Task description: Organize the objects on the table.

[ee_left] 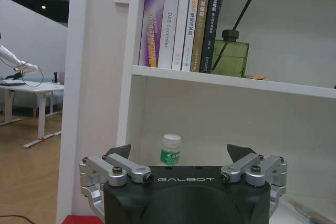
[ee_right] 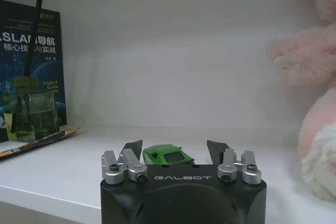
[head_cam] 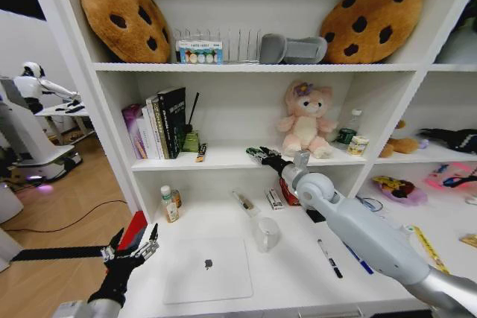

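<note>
One green toy car, tiny, sits on the middle shelf between the open jaws of the right gripper, not clamped; in the right wrist view it lies slightly slanted across the gap. "GALBOT" is printed on both gripper bodies. Beside the car stands a pink plush toy; farther along the shelf are a green diffuser bottle with a black reed, a pencil lying flat, and a row of upright books, one spine reading "DAS Controller", a dark cover showing "SLAM" and "ROBOT". On the white counter below lies a closed silver laptop with its logo up, a clear cup just beyond it, a black pen and a blue pen lying roughly parallel, running front to back, and a yellow ruler lying at an angle near the right edge. A small green-labelled bottle stands at the back left. The left gripper hovers off the counter's left end, jaws wide apart and empty.
</note>
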